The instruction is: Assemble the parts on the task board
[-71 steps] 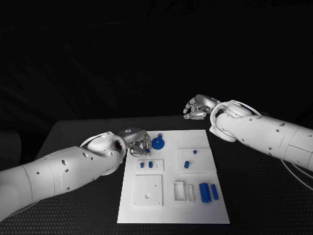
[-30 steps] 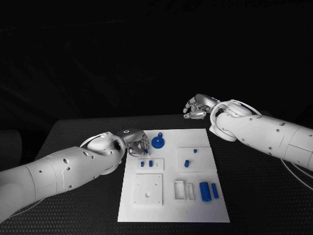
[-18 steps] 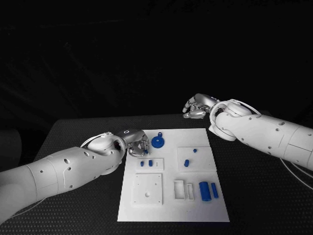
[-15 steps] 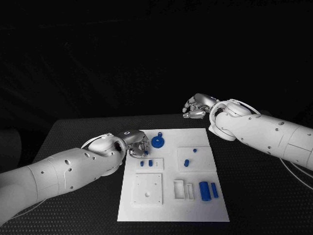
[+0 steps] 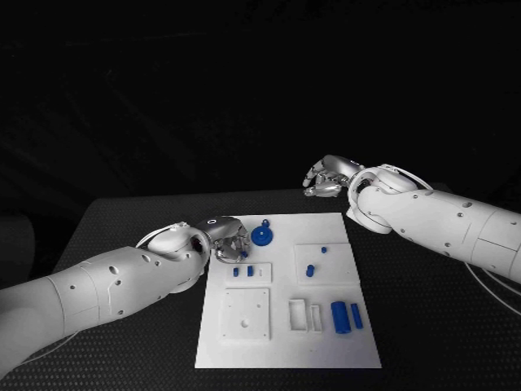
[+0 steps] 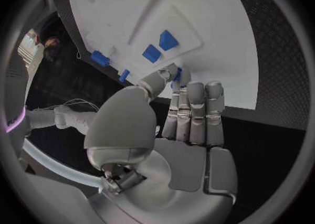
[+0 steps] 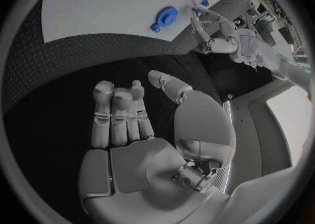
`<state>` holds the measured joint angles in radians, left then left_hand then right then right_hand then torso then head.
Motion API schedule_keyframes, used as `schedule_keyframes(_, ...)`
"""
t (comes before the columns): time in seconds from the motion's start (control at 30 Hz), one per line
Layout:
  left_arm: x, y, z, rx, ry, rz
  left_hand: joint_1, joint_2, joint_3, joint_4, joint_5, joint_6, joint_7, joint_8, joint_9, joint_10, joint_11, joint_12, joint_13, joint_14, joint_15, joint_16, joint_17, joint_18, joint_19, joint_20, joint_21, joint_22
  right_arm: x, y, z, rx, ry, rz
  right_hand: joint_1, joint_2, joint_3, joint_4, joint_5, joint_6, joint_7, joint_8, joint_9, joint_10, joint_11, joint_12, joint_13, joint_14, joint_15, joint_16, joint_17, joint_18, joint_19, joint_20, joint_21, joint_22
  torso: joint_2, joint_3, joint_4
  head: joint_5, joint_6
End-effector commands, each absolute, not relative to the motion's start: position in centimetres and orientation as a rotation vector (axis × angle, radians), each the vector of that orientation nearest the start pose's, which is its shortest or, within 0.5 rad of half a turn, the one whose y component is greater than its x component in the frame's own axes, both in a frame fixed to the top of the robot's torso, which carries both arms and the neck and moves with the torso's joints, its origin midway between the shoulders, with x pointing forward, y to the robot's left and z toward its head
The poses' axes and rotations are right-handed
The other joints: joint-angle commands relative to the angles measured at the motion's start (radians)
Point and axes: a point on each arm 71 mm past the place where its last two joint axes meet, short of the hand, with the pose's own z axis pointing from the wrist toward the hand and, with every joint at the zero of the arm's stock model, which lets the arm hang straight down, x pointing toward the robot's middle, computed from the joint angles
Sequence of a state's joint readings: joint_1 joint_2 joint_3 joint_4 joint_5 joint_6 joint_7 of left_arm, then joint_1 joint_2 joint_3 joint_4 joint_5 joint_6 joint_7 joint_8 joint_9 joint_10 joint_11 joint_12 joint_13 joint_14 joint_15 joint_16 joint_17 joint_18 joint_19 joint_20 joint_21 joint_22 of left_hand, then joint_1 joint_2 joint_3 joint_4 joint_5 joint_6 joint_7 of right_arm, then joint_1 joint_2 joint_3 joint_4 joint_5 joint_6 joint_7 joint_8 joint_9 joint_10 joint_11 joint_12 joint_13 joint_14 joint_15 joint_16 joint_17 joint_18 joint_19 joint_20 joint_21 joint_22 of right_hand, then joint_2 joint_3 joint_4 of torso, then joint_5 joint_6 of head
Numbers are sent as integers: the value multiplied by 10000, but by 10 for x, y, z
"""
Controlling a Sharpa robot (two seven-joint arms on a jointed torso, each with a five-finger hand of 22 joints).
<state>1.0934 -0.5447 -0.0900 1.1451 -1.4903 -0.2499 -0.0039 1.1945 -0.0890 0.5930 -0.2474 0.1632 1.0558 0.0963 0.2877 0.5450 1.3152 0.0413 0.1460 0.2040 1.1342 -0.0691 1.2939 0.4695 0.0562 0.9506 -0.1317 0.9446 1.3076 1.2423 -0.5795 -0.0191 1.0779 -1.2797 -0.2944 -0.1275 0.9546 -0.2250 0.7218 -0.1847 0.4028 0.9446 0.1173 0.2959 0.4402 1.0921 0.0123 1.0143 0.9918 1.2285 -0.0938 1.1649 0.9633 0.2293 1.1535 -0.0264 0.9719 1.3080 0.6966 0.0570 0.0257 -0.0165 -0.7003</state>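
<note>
I keep the left robot hand (image 5: 225,238) pinching a small blue part (image 6: 177,74) just above the task board (image 5: 331,342), ready to seat it beside the blue gear (image 5: 262,236), while the empty, curled right robot hand (image 5: 327,177) waits over the counter (image 5: 120,220) beyond the board.

You have a dim scene: black surround swallows the room, while the task board (image 5: 286,293) glares white under overhead light. Shadows are faint. Both wrist views bend straight edges strongly at the rim; near fingers stay sharp.
</note>
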Motion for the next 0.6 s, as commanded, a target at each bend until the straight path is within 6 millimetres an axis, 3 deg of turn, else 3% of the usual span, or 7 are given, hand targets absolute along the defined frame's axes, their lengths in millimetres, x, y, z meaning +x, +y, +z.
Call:
schedule_keyframes(0.03, 508, 145, -282, 2718, 18364, -6488, -20, 112, 43, -5, 34, 58, 28, 31, 14, 71, -9, -55, 9, 78, -19, 45, -4, 402, 39, -321, 66, 159, 572, -202, -184, 1017, 16867, 5360, -65, 63, -23, -33, 40, -5, 50, 67, 11, -23, -30, -54, -17, 2, -48, -52, -16, 325, -30, -11, -58, 55, -5, 2, 2, -1, 3)
schedule_keyframes(0.6, 508, 140, -288, 3018, 19027, -6235, -5, 118, 56, -17, 37, 56, 28, 27, 7, 75, -9, -71, 4, 81, -20, 48, -1, 401, 45, -329, 73, 163, 572, -202, -184, 1010, 16902, 5353, -65, 63, -25, -36, 44, -7, 50, 68, 15, -23, -30, -50, -27, 2, -48, -53, -19, 325, -27, -11, -64, 58, -5, 1, 4, -45, 21)
